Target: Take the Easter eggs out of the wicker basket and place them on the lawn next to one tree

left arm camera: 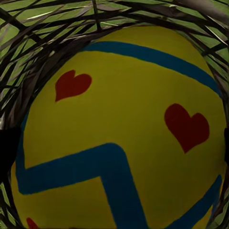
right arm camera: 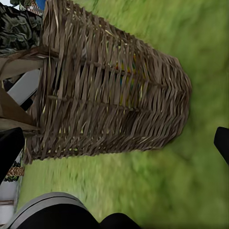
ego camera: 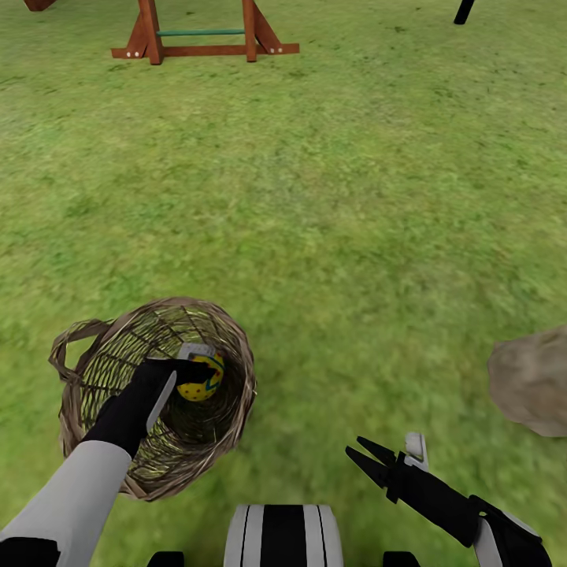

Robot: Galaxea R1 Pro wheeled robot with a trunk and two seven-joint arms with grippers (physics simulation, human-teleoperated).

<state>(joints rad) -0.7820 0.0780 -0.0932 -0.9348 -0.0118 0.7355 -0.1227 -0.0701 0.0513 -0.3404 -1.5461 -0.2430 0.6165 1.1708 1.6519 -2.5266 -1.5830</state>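
In the lower left of the head view, the wicker basket [ego camera: 157, 394] stood on the lawn [ego camera: 354, 236], a round open-weave shell of tan-brown strands with a loop handle at its left rim. The left end effector [ego camera: 191, 376] reached down inside it, its fingers closed around a smooth yellow Easter egg [ego camera: 202, 379] with blue-green bands. In the left wrist view that egg [left arm camera: 124, 138] showed a glossy curved surface, a blue zigzag band and red heart-shaped marks, with dark woven strands behind it. At lower right, the right end effector [ego camera: 390, 457] hovered over mottled grass, its black pointed fingers spread apart. A rough grey-brown rock [ego camera: 535, 382] sat at the right edge. A red-brown wooden frame [ego camera: 201, 35] stood at the upper left.
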